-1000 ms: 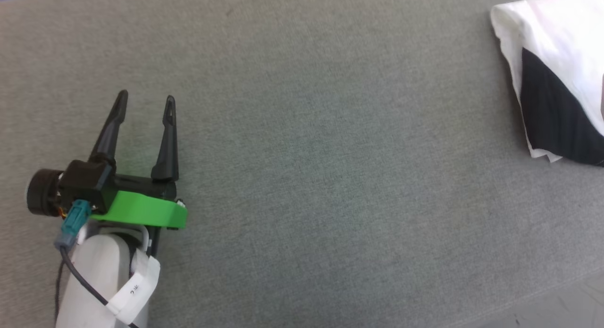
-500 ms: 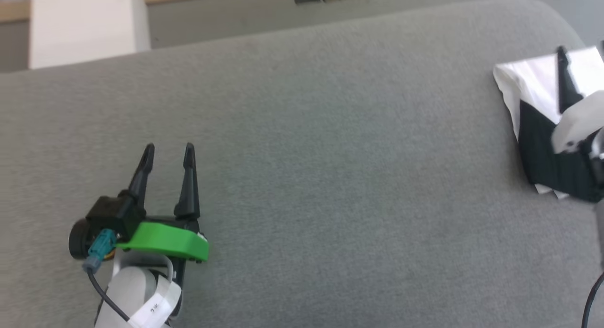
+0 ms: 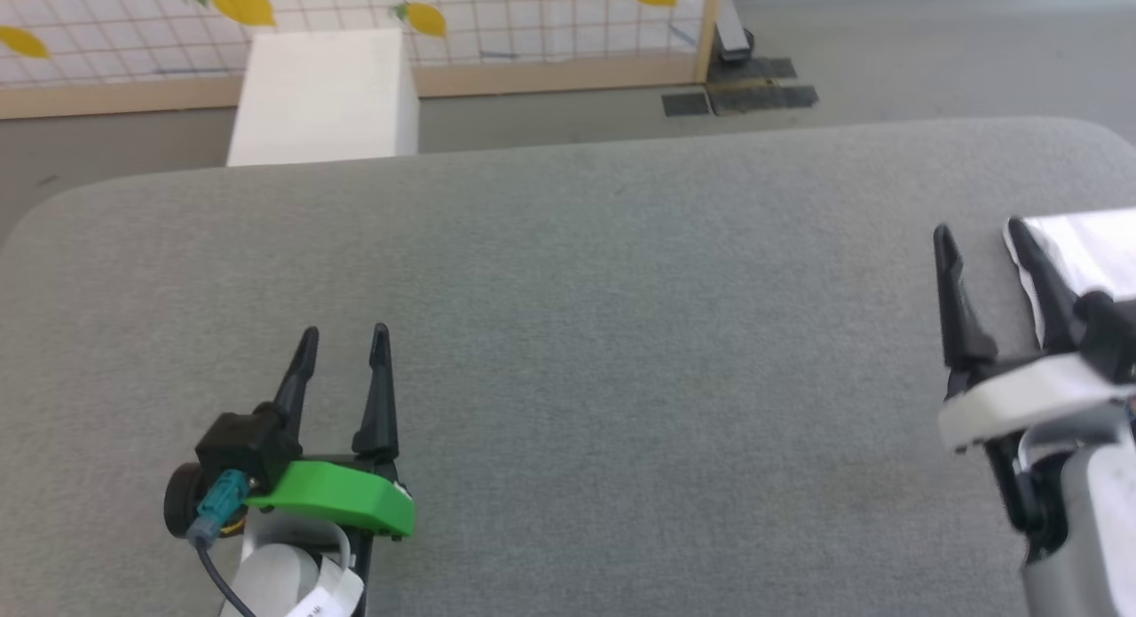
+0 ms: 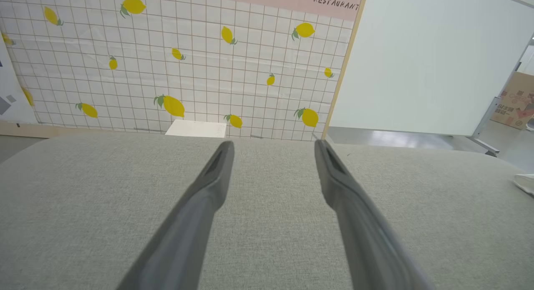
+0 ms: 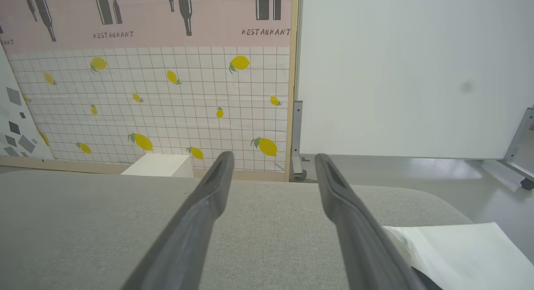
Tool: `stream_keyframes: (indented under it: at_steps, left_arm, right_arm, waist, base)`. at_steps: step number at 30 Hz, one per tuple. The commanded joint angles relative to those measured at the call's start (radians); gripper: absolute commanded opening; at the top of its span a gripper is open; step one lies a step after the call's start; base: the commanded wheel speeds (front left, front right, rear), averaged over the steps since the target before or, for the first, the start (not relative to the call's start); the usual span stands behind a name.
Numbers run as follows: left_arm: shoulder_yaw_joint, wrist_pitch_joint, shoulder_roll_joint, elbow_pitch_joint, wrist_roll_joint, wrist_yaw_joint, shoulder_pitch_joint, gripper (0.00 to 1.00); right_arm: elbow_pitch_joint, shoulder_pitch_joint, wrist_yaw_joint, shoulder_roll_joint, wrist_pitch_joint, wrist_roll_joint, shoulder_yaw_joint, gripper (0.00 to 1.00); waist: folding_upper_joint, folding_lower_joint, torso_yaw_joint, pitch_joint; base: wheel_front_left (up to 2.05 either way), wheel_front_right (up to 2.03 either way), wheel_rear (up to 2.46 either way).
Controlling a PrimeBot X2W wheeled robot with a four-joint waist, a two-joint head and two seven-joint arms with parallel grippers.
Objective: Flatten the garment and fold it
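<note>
The left hand [image 3: 344, 330] and right hand [image 3: 978, 228] were over the grey surface [image 3: 621, 333], each with fingers apart and empty. The garment [image 3: 1083, 249] lay at the surface's right edge, just beside the right hand.

The head camera tilted up: where it had looked at little but the grey cushioned top [image 3: 621, 333], it now took in that top's far edge, the floor [image 3: 932, 31] beyond, a white box [image 3: 324, 93] and a lemon-patterned wall [image 3: 461, 13]. The right gripper [image 3: 977, 228] came into the picture near the top's right end, first over the garment [image 3: 1087, 244], then with its spread fingers astride the garment's left edge, hiding the black part of it that had shown before.
</note>
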Motion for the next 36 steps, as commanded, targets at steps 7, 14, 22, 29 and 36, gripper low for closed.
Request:
stream_keyframes:
  at_steps: [7,14,22,29,36]
  left_arm:
    - [-0.013,-0.003,-0.010,0.013,-0.004,-0.004,0.034,1.00]
    - [-0.017,-0.004,-0.013,0.017,-0.005,-0.006,0.066,1.00]
    - [-0.027,-0.004,-0.014,0.021,-0.009,-0.002,0.099,1.00]
    - [-0.038,-0.004,-0.014,0.016,-0.022,0.009,0.104,1.00]
    - [-0.044,-0.004,-0.015,0.012,-0.027,0.015,0.100,1.00]
  right_arm:
    - [-0.083,0.147,-0.002,0.096,-0.052,-0.045,-0.030,1.00]
    - [-0.106,0.230,-0.002,0.129,-0.066,-0.083,-0.031,1.00]
    - [-0.133,0.296,-0.002,0.139,-0.060,-0.089,-0.030,1.00]
    - [-0.138,0.312,-0.002,0.139,-0.057,-0.070,-0.024,1.00]
    - [-0.140,0.309,-0.002,0.140,-0.054,-0.064,-0.020,1.00]
  waist:
    - [0.0074,0.0001,0.050,-0.054]
    - [0.0074,0.0001,0.060,-0.077]
    - [0.0074,0.0001,0.073,-0.096]
    - [0.0074,0.0001,0.081,-0.093]
    - [0.0074,0.0001,0.080,-0.085]
  base:
    - [0.00,0.00,0.00]
    - [0.00,0.00,0.00]
    - [0.00,0.00,0.00]
    - [0.00,0.00,0.00]
    - [0.00,0.00,0.00]
